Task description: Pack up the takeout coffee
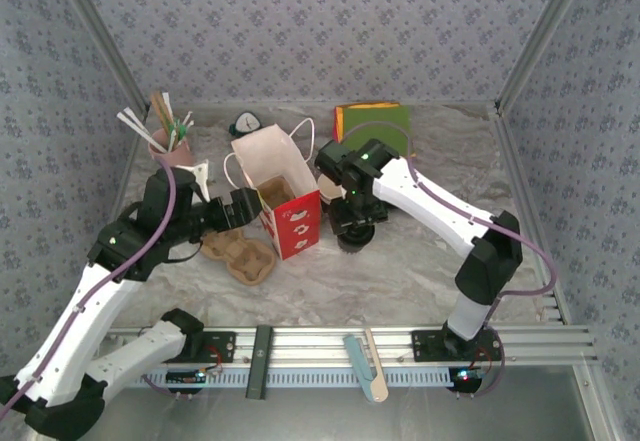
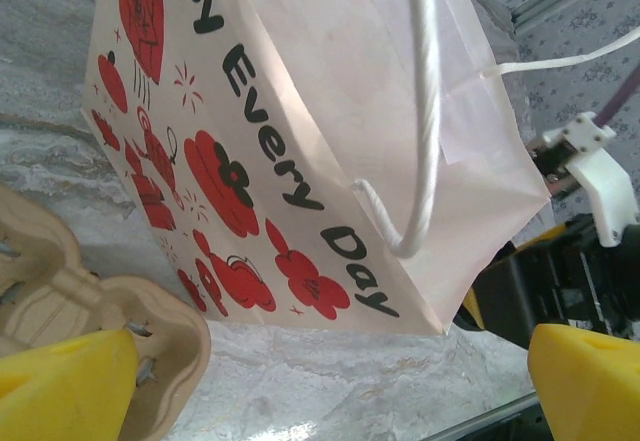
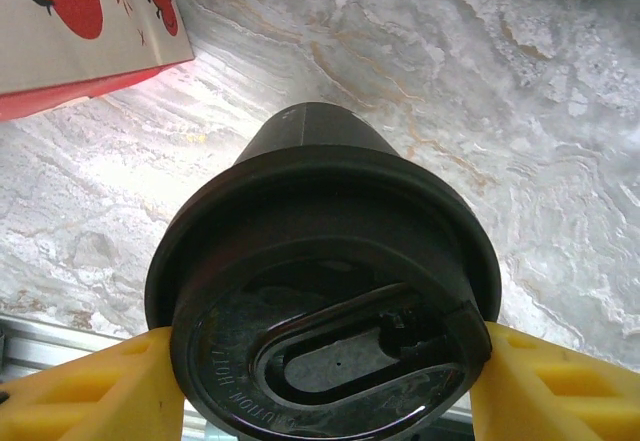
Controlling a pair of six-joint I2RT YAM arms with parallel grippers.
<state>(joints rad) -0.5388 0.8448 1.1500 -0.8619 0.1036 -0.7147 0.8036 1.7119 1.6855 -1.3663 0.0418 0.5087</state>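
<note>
Pickup step — gripping lidded cup across its top with right gripper, partly closed, just beside bag; holding left gripper fully open, empty. Next — needing lift over bag rim.

The table has a grey and white top that looks like marble. A white paper bag with red pictures stands in the middle of the frame, open at the top. A brown cardboard cup carrier lies just beside it, to the lower left. A pink cup full of straws and sticks stands in the upper left. A flat green and orange thing lies at the back, in the upper middle. Left of it is a small dark thing, too small to tell. Right of the bag is a dark cup with a black lid. I cannot tell if it touches the table.
</note>
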